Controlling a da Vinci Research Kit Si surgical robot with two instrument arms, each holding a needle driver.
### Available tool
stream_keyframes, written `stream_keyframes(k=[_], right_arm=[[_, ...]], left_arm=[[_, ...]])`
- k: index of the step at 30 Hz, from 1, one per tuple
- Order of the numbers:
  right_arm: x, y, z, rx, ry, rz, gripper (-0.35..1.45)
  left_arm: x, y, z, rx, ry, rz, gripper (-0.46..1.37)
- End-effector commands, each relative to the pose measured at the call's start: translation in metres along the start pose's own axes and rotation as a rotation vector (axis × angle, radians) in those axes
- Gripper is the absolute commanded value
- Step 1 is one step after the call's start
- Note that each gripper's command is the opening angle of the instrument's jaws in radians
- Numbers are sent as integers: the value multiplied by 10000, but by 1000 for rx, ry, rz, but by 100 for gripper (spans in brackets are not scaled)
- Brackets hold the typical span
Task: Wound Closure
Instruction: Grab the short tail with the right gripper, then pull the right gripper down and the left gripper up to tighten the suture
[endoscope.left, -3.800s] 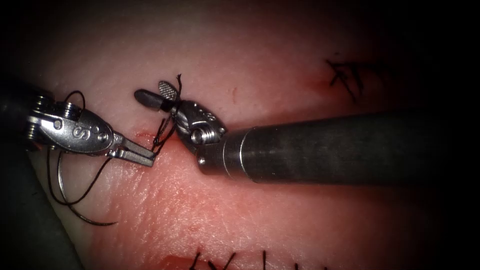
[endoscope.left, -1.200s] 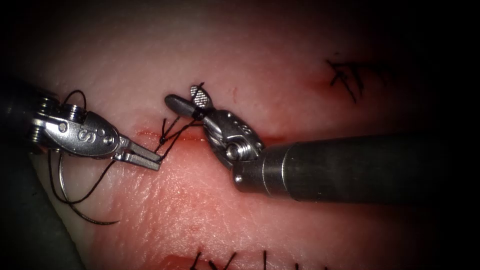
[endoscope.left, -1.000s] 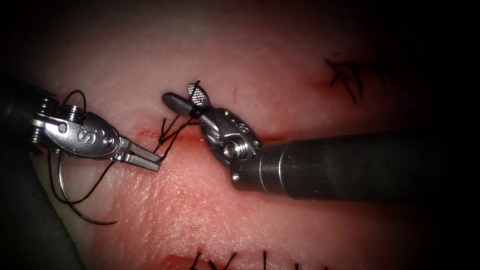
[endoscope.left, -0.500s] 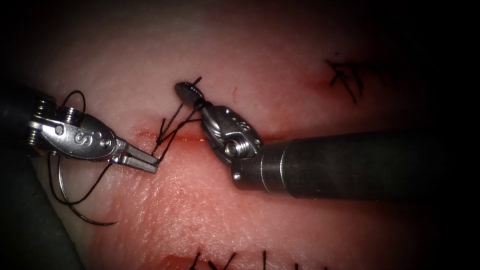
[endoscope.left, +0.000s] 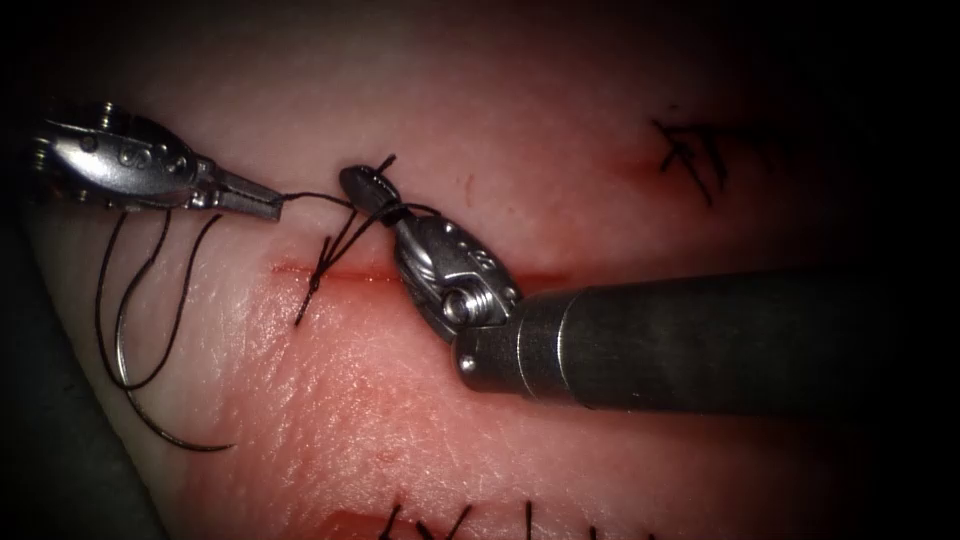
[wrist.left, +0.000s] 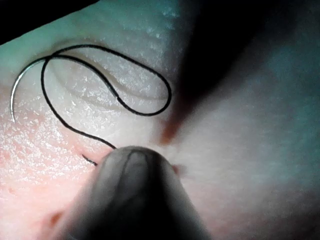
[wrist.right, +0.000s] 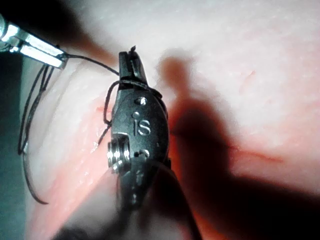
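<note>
left gripper (wrist.left: 131, 165) clear, jaws visible

Thread (endoscope.left: 315, 198) slightly slack between tools, above cut (endoscope.left: 340, 270); tissue (endoscope.left: 420, 420) below open.

Surgical practice bench, pork-belly tissue (endoscope.left: 420, 400) with a stitched cut (endoscope.left: 340, 271); wristed metal instruments, endoscope lighting

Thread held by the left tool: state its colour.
Black; the thread shows best in the endoscope view, against pale tissue.
</note>
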Motion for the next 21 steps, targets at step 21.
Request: stream_keyframes(k=[21], right_arm=[[-38,-11,-32,84,-25,-83,-35]], left_arm=[[24,162,44,-78,23,-70,-35]])
